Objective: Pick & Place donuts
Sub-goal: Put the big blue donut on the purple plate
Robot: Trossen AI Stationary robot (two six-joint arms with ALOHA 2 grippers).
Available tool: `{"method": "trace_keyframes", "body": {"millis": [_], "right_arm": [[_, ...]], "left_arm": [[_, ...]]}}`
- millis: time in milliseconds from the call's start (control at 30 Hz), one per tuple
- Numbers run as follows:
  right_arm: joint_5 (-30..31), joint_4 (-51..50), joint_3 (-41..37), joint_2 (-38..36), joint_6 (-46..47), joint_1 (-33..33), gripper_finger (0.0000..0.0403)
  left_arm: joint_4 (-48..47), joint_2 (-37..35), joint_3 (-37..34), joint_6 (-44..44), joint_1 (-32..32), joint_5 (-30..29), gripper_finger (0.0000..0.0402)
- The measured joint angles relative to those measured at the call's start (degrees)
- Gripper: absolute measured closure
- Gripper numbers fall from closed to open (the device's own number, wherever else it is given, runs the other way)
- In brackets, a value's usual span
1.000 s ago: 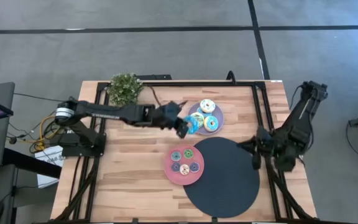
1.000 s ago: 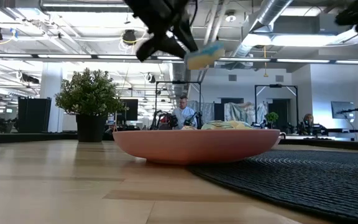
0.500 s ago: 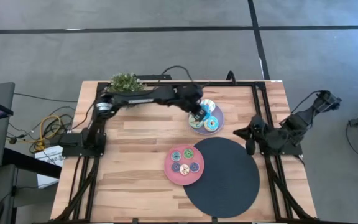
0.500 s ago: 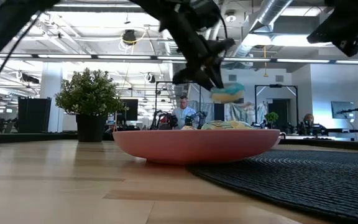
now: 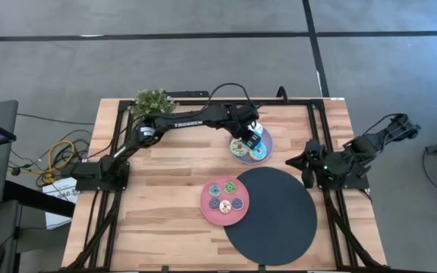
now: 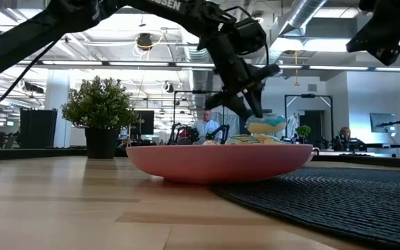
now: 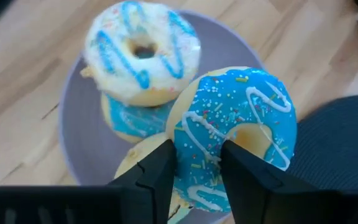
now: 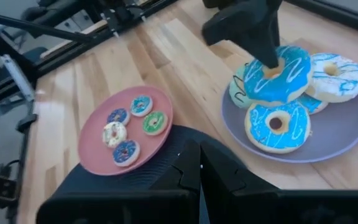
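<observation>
My left gripper (image 5: 250,139) reaches over the lilac plate (image 5: 267,149) at the table's far middle, shut on a large blue donut with white drizzle (image 7: 241,124). On that plate lie a white donut with blue stripes (image 7: 143,50) and other blue-iced ones (image 8: 276,124). The pink plate (image 5: 206,206) holds several small donuts (image 8: 129,121). My right gripper (image 5: 308,165) waits shut near the table's right edge, touching nothing. My left gripper pinches the blue donut's ring (image 7: 199,144), one finger (image 8: 267,57) at the hole and the other outside the rim. It comes from above, slanting down. The donut sits tilted just over the donuts on the lilac plate (image 6: 266,125); whether it touches them, I cannot tell.
A big black disc (image 5: 275,220) lies at the near right, its edge next to the pink plate. A potted plant (image 5: 152,104) stands at the far left corner. Bare wood spreads across the table's left half (image 5: 158,189).
My left gripper has carried the blue donut toward the table's right, from beside the lilac plate to over it, and has come down close to the donuts lying there. My right arm's elbow has swung outward past the right edge while its gripper stayed near the disc's edge.
</observation>
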Motion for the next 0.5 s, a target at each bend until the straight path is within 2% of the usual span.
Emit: {"method": "trace_keyframes", "body": {"millis": [167,500], "right_arm": [[-1.5,-0.56,0.0,-1.14,-0.01,0.0,0.0403],[-3.28,-0.67,0.0,-1.17,-0.44,0.0,0.0403]], "left_arm": [[-1.06,0.0,0.11,-1.0,0.09,-5.61,0.0261],[-1.55,-0.24,0.74,-3.3,0.18,-4.32,0.0197]]}}
